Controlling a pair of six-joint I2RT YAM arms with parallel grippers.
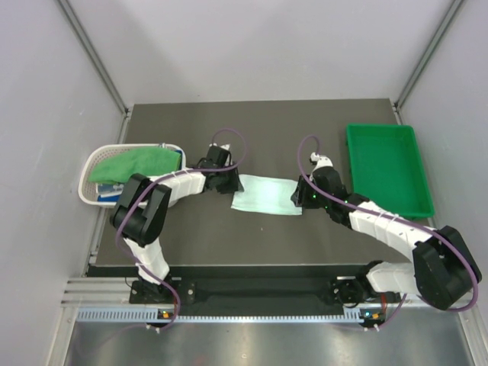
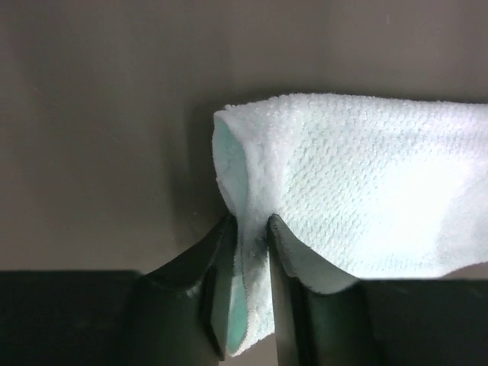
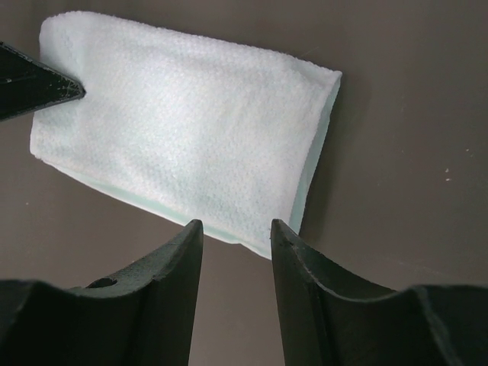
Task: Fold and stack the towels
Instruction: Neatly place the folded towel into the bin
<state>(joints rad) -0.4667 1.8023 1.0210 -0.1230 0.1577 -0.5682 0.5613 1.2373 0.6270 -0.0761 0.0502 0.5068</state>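
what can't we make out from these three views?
Top view: most of the basket contents, buried under the green towel.
Top view: fingertips of left claw and right claw, hidden under their wrists.
Left wrist: mint towel far end, cut off by the right edge.
Right wrist: mint towel underside, against the table.

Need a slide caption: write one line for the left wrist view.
Left tool pinches the folded edge of the pale mint towel on the dark table.
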